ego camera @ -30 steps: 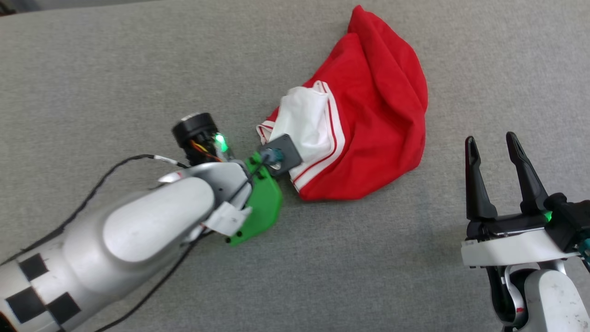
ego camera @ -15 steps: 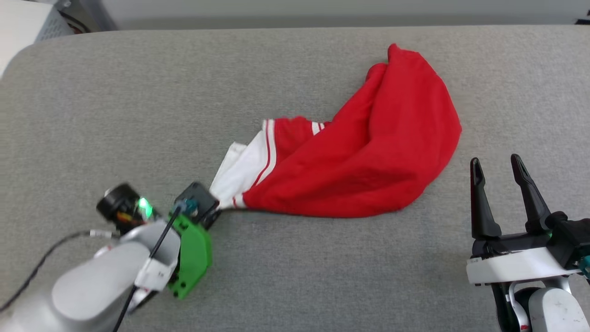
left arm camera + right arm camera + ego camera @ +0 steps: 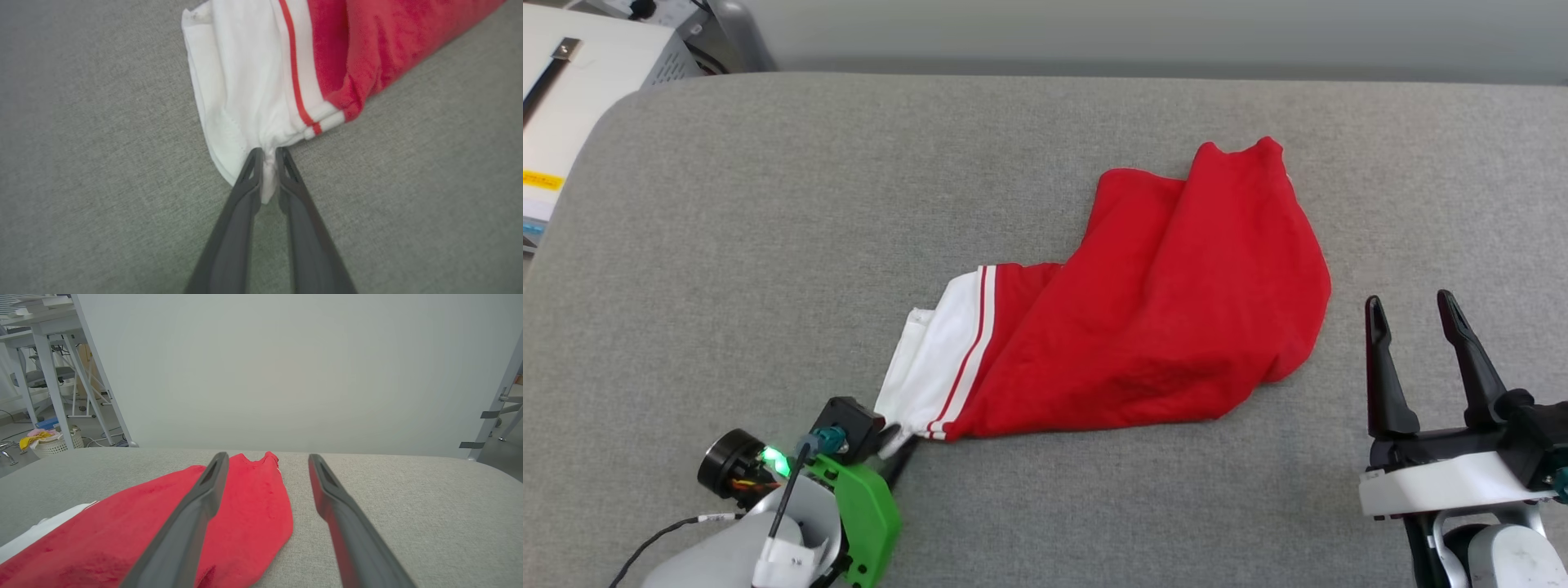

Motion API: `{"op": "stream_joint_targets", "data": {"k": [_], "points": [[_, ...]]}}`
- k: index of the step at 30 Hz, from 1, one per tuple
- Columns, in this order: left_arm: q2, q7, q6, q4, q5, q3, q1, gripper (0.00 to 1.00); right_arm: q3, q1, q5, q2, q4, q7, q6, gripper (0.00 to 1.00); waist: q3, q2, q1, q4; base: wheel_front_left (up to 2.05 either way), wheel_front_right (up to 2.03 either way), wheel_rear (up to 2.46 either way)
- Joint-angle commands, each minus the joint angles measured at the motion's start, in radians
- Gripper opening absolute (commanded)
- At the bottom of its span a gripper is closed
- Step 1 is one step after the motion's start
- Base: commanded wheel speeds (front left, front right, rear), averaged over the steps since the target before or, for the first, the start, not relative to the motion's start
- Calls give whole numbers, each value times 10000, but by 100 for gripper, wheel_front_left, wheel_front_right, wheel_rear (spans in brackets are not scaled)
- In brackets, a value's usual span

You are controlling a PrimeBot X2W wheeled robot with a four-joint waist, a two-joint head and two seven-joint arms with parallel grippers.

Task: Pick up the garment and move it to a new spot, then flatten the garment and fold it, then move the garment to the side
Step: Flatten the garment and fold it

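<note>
Dragged by its white sleeve [image 3: 939,359], the shirt [image 3: 1160,327] now lies drawn out in a long wedge where a second ago it sat bunched in a heap. The head camera has tilted too, so part of that shift is only the view.

From the head camera, the left claw [image 3: 894,441] sits at the wedge's tip, and the red body trails away from it, up and to the right across the grey table [image 3: 768,204]. Pulling from one corner looks meant to relocate the shirt and stretch it in the same stroke. The right claw [image 3: 1410,304] is spread wide just beside the shirt's right edge, touching nothing. It is probably parked there to take the other end.

On the left wrist camera, the left claw [image 3: 268,153] pinches a gathered bit of sleeve hem. The shirt [image 3: 261,81] fans out ahead of the tips, red to the right, on the table [image 3: 81,163]. So small a bite suits dragging, not lifting.

On the right wrist camera, the right claw [image 3: 267,456] is empty, its fingers [image 3: 192,514] well apart. The shirt [image 3: 253,506] lies ahead and left of it, with bare table [image 3: 408,490] to the right.
</note>
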Motion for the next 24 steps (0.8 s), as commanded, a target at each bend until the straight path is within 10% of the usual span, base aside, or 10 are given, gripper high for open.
{"op": "stream_joint_targets", "data": {"k": [1,14,24], "points": [[-163,-449,280,-28,142,142,171,100,-104,109,-118,-16,-7,-23,-7,100,-232,0,0,108,0,0,0],[-796,-2119,3244,-2188,2117,3244,1010,100,-1074,-861,-968,-274,-544,-23,-7,100,-658,0,0,511,0,0,0],[-2170,-2122,3822,-3229,4471,6502,2914,100,-305,-3546,-360,-2470,677,-23,-7,100,196,0,0,940,0,0,0]]}}
